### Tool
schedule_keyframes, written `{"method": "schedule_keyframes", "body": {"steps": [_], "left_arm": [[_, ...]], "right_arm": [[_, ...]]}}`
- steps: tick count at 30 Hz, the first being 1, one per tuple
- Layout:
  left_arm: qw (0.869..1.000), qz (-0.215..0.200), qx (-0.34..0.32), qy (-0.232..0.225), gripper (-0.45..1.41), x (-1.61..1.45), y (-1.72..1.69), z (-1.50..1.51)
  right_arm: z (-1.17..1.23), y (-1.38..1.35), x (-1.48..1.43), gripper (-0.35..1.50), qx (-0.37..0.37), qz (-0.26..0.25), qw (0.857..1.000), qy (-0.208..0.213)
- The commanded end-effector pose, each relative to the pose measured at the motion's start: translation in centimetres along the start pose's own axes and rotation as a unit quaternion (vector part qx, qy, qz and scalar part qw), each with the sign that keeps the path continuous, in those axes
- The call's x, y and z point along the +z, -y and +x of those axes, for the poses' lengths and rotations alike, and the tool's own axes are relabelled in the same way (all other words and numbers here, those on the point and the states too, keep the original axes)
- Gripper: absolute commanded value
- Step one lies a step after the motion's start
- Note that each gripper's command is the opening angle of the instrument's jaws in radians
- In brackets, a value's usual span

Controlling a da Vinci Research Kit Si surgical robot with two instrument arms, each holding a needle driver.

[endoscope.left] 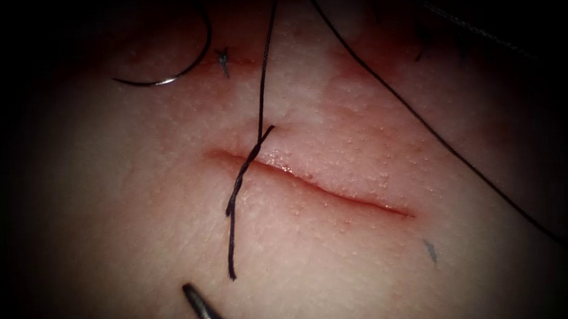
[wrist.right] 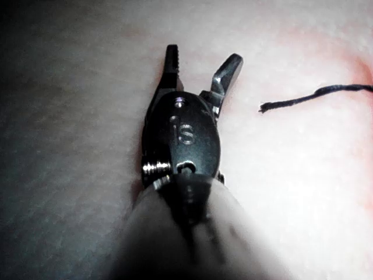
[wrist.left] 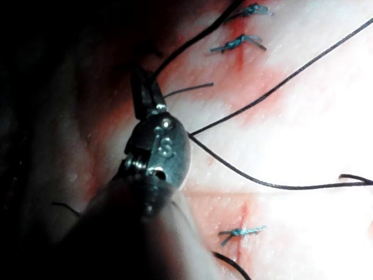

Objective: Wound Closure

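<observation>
The tissue [endoscope.left: 356,271] has a cut [endoscope.left: 334,192] running across it. The curved needle [endoscope.left: 184,69] lies loose on the tissue's surface, beyond the left end of the cut, and neither tool holds it. A thread [endoscope.left: 262,82] comes down to the cut's left part and crosses it as a twisted strand [endoscope.left: 239,180]. Its free end [endoscope.left: 231,273] lies on the near side. My right tool [endoscope.left: 195,296] [wrist.right: 203,55] stands open and holds nothing, close to that thread end [wrist.right: 265,107]. My left tool [wrist.left: 143,87] is shut on a thread [wrist.left: 192,45].
A second long thread [endoscope.left: 426,127] runs from the top middle down to the right edge. Short cut thread ends [endoscope.left: 223,59] [endoscope.left: 430,250] mark earlier stitches, with blue knots [wrist.left: 239,42] [wrist.left: 242,232]. Red fluid tints the tissue around them.
</observation>
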Motion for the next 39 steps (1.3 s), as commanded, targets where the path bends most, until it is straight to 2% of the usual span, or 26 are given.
{"method": "schedule_keyframes", "body": {"steps": [1,2,5,6,7,9,10,11,15,16,18,21,27,30,31,33,34,35,36,39], "left_arm": [[1.000,-0.008,-0.008,-0.004,-0.45,-0.05,-0.08,0.06],[1.000,-0.008,-0.008,-0.004,-0.45,-0.05,-0.08,0.06],[1.000,-0.017,-0.021,-0.007,-0.45,-0.34,-0.28,0.30],[0.999,-0.019,-0.024,-0.007,-0.45,-0.42,-0.33,0.36],[0.999,-0.025,-0.034,-0.009,-0.45,-0.57,-0.46,0.48],[0.999,-0.028,-0.040,-0.010,-0.45,-0.66,-0.54,0.55],[0.999,-0.031,-0.042,-0.011,-0.45,-0.78,-0.66,0.64],[0.998,-0.034,-0.050,-0.012,-0.45,-0.85,-0.73,0.69],[0.997,-0.037,-0.066,-0.017,-0.45,-1.02,-0.89,0.81],[0.996,-0.040,-0.077,-0.025,-0.45,-1.11,-0.97,0.86],[0.995,-0.041,-0.085,-0.033,-0.45,-1.16,-1.03,0.90],[0.993,-0.055,-0.098,-0.047,-0.45,-1.33,-1.22,1.02],[0.986,-0.064,-0.133,-0.078,-0.45,-1.44,-1.35,1.14],[0.980,-0.072,-0.157,-0.101,-0.45,-1.47,-1.45,1.23],[0.974,-0.077,-0.179,-0.118,-0.45,-1.48,-1.53,1.28],[0.970,-0.080,-0.189,-0.127,-0.45,-1.49,-1.58,1.31],[0.966,-0.084,-0.201,-0.139,-0.45,-1.50,-1.65,1.35],[0.963,-0.087,-0.209,-0.145,-0.45,-1.51,-1.70,1.38],[0.963,-0.087,-0.209,-0.145,-0.45,-1.51,-1.70,1.38],[0.956,-0.092,-0.233,-0.156,-0.45,-1.54,-1.83,1.43]], "right_arm": [[0.00,0.00,0.02,0.96,0.010,0.004,1.000,0.001],[0.00,0.00,0.02,0.96,0.010,0.004,1.000,0.001],[0.04,-0.13,-0.02,0.69,0.034,0.012,0.999,0.007],[0.04,-0.17,-0.05,0.39,0.033,0.018,0.999,0.006],[0.02,-0.24,-0.08,-0.35,0.032,0.044,0.999,0.001],[0.03,-0.28,-0.09,-0.35,0.031,0.061,0.998,0.001],[0.06,-0.38,-0.06,-0.35,0.029,0.099,0.995,-0.006],[0.07,-0.42,-0.04,-0.35,0.027,0.111,0.993,-0.008],[0.13,-0.62,0.03,-0.35,0.026,0.131,0.991,-0.014],[0.17,-0.79,0.08,-0.35,0.027,0.143,0.989,-0.022],[0.19,-0.86,0.10,-0.35,0.028,0.141,0.989,-0.023],[0.28,-1.22,0.18,-0.35,0.034,0.153,0.987,-0.026],[0.29,-1.45,0.32,-0.35,0.038,0.149,0.988,-0.024],[0.28,-1.55,0.48,-0.35,0.062,0.156,0.986,-0.021],[0.27,-1.58,0.61,-0.35,0.084,0.167,0.982,-0.020],[0.27,-1.59,0.67,-0.30,0.089,0.170,0.981,-0.019],[0.27,-1.60,0.81,0.05,0.106,0.178,0.978,-0.017],[0.28,-1.61,0.87,0.12,0.107,0.183,0.977,-0.018],[0.28,-1.61,0.87,0.12,0.107,0.183,0.977,-0.018],[0.29,-1.60,1.11,0.14,0.124,0.197,0.972,-0.017]]}}
